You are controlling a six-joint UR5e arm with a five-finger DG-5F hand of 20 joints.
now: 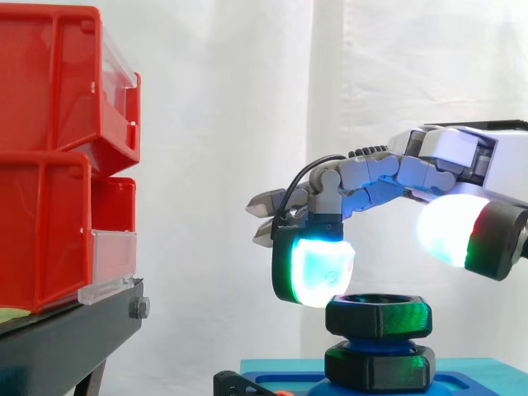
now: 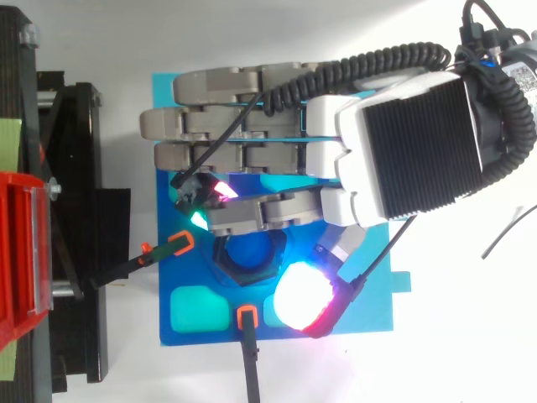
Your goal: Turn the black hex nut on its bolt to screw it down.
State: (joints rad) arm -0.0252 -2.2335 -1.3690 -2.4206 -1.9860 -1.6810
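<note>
The black hex nut point(image 1: 378, 316) sits high on a blue bolt point(image 2: 245, 254), above a second black nut point(image 1: 378, 365) at the bolt's foot. The bolt stands on a blue base plate point(image 2: 369, 311). My hand point(image 1: 445, 153) reaches in from the right and hovers just above the upper nut point(image 2: 225, 267). One finger bends down with its cyan-green pad point(image 1: 312, 268) at the nut's left top edge; whether it touches I cannot tell. The thumb pad point(image 2: 304, 295), glowing white and red, hangs higher, to the nut's other side. The other fingers point(image 2: 218, 113) lie straight. Nothing is held.
Red bins point(image 1: 49, 165) are stacked on a black stand point(image 1: 66, 338) at the left. Two black arms with orange tips point(image 2: 179, 243) point(image 2: 247, 317) rest on the blue plate close to the bolt. A white curtain hangs behind.
</note>
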